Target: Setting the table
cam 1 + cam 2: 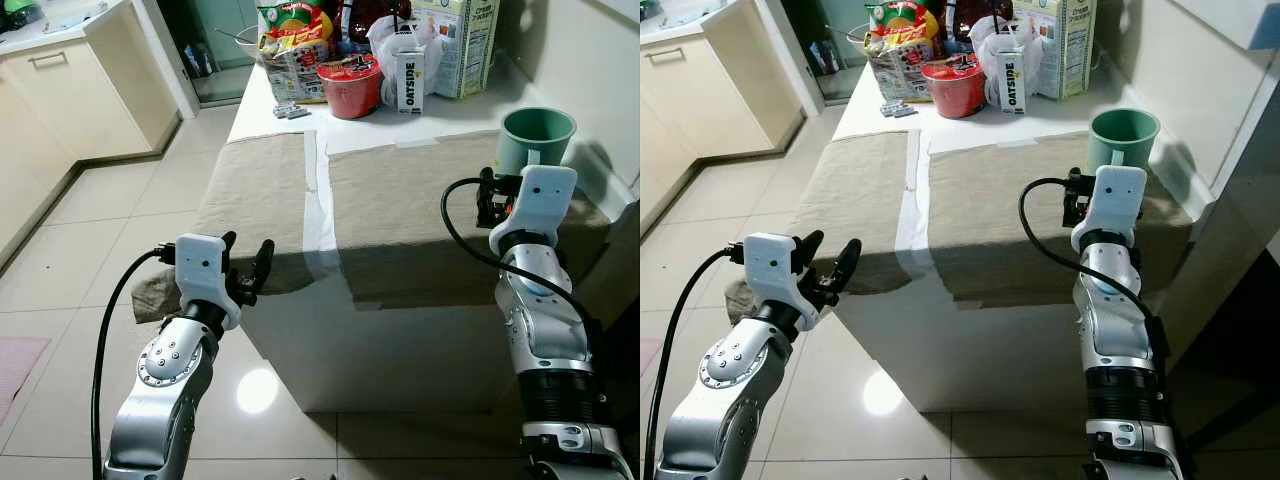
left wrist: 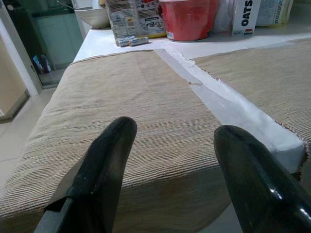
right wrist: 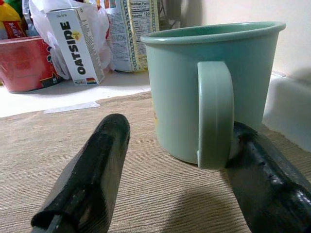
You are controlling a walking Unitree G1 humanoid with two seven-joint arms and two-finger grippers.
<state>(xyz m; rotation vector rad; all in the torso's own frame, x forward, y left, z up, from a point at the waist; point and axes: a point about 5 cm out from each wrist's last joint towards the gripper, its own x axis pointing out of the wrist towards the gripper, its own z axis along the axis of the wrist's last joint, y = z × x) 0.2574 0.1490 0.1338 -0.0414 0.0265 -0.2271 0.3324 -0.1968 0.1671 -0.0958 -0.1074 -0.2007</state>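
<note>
Head views: we see the green mug (image 1: 537, 137) upright on the right beige placemat (image 1: 420, 215), at the table's far right edge. The right gripper (image 1: 1073, 205) sits just before it; the left gripper (image 1: 248, 268) hovers at the near table edge.
Left wrist view: our fingers (image 2: 104, 165) are spread wide over the left placemat (image 2: 121, 116).
Right wrist view: fingers (image 3: 92, 170) parted, mug handle (image 3: 215, 114) between them; one finger touches it.

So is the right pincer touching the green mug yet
Cannot tell. In the right wrist view the right pincer is open around the handle of the green mug; one finger runs up behind the handle, but no contact or gap shows plainly.
</note>
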